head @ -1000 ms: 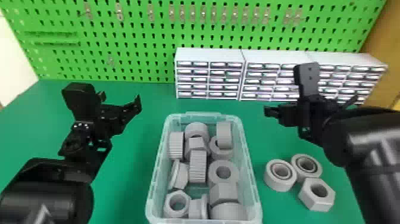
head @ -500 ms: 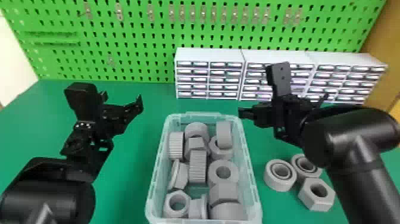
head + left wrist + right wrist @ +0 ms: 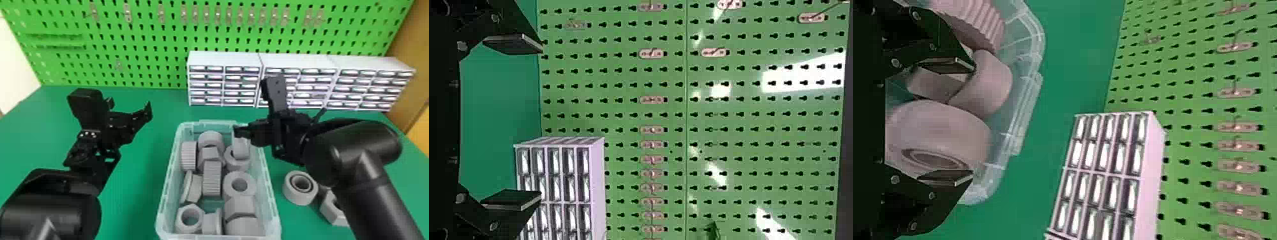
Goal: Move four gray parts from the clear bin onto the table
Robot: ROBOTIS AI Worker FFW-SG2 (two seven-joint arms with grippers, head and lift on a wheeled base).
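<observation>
The right gripper (image 3: 972,121), fingers spread, was positioned over the far right corner of the clear bin (image 3: 270,191). The nearest gray part (image 3: 240,149) lay there, below the fingertips, probably leaning on its neighbor. The left gripper (image 3: 541,122), also spread, stood well apart.

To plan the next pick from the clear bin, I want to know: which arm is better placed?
Likely the right: its gripper is open above gray parts; the left is off beside the bin.
</observation>
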